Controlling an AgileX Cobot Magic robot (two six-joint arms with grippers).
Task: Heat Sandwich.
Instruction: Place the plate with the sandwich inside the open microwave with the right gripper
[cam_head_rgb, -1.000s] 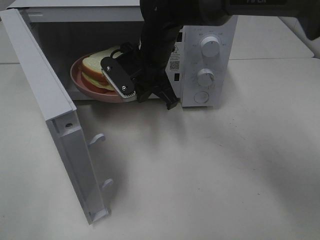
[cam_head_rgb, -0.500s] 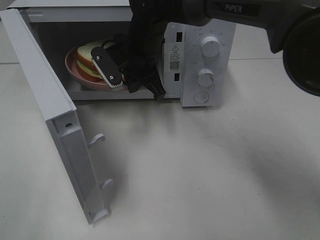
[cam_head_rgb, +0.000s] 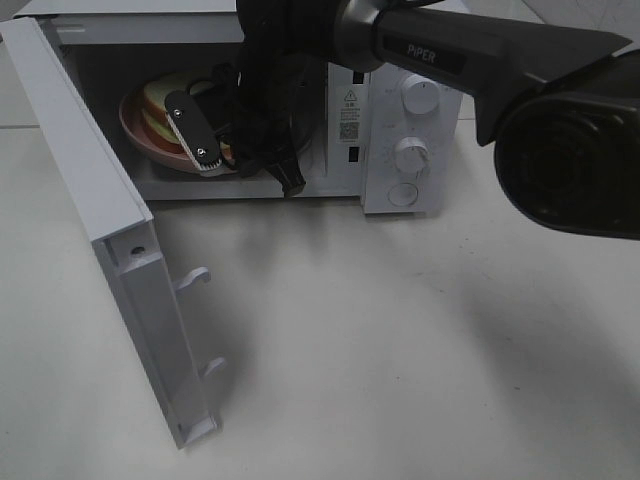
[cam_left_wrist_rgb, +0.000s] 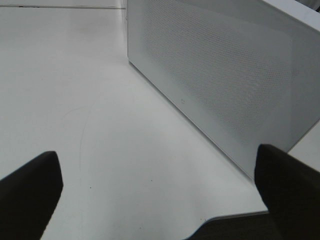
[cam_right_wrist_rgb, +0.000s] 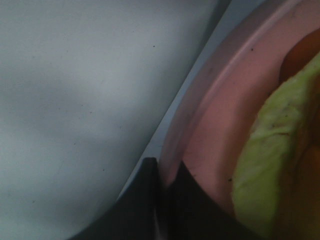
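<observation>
Right gripper (cam_right_wrist_rgb: 163, 174) clamped on plate (cam_right_wrist_rgb: 200, 102) rim inside microwave (cam_head_rgb: 440, 125); left gripper (cam_left_wrist_rgb: 160, 195) jaws apart. Risk: the rim pinch may slip, or a tilted plate shed the sandwich (cam_right_wrist_rgb: 270, 160).

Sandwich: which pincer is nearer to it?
Right. The right pincer grips the plate rim beside the sandwich, inside the microwave; the left pincer hangs open outside, facing the door.
</observation>
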